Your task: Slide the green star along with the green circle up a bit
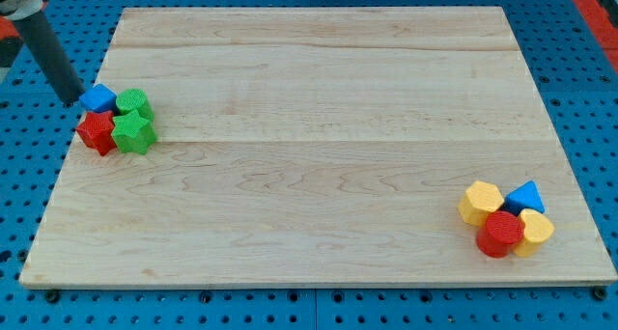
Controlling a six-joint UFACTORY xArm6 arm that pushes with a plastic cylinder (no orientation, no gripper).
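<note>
The green star (133,133) lies near the board's left edge, touching the green circle (134,104) just above it. A red star (97,132) sits against the green star's left side, and a blue block (98,99) sits above the red star, left of the green circle. The dark rod comes down from the view's top left, and my tip (73,99) rests at the board's left edge, just left of the blue block.
The wooden board (319,147) lies on a blue pegboard. At the lower right is a second cluster: a yellow block (480,203), a blue triangle (526,197), a red circle (501,233) and another yellow block (534,231).
</note>
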